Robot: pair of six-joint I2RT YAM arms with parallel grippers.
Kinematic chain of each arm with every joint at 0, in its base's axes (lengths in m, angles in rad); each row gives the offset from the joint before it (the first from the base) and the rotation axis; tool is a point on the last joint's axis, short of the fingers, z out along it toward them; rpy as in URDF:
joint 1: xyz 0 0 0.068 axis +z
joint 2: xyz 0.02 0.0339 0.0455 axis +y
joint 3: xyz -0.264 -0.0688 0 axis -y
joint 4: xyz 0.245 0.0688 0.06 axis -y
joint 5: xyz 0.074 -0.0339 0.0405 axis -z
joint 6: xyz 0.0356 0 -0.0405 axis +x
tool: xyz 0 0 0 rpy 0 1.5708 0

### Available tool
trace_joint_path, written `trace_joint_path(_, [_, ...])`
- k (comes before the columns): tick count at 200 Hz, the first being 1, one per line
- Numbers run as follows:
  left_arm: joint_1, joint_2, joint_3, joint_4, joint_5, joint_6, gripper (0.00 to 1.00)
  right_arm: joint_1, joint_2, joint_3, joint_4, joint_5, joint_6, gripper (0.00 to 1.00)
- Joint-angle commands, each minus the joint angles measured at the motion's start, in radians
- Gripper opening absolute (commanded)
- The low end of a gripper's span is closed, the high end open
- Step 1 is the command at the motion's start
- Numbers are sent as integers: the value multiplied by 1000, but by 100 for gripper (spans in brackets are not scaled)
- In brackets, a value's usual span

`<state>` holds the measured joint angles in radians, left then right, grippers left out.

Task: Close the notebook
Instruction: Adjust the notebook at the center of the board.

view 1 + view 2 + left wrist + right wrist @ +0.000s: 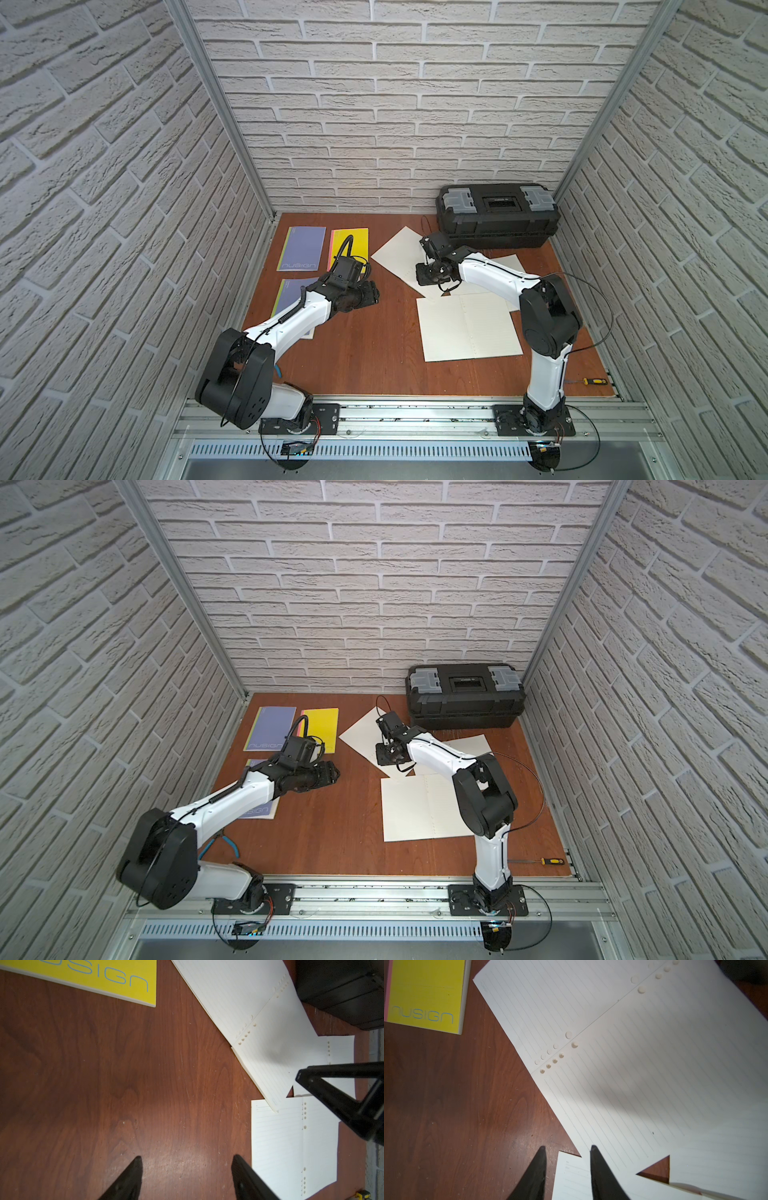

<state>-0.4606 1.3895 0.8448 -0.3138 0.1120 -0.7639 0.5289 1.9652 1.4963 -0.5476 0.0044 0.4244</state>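
While the left gripper [187,1158] stands spread and empty over the wooden table [104,1084], the right gripper [568,1148], narrowly parted and grasping nothing, hangs at the near corner of the open notebook [633,1064], which lies right of centre near the toolbox [496,218].

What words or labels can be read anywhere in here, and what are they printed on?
"nusign": cover of the far purple notebook.
"nusign": cover of the yellow notebook.
"usign", its start hidden: cover of the near purple notebook.
Tiny header print on the nearest open notebook: too blurred to read.
Label on the lid of the black toolbox: too small to read.
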Motion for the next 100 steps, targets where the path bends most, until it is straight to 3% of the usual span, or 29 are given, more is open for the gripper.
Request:
trace_joint_path(1, [-12, -22, -26, 33, -12, -17, 68, -4, 60, 64, -38, 4, -47, 35])
trace_joint_path(100, [-19, -40, -75, 46, -14, -31, 68, -4, 159, 99, -41, -52, -35, 31])
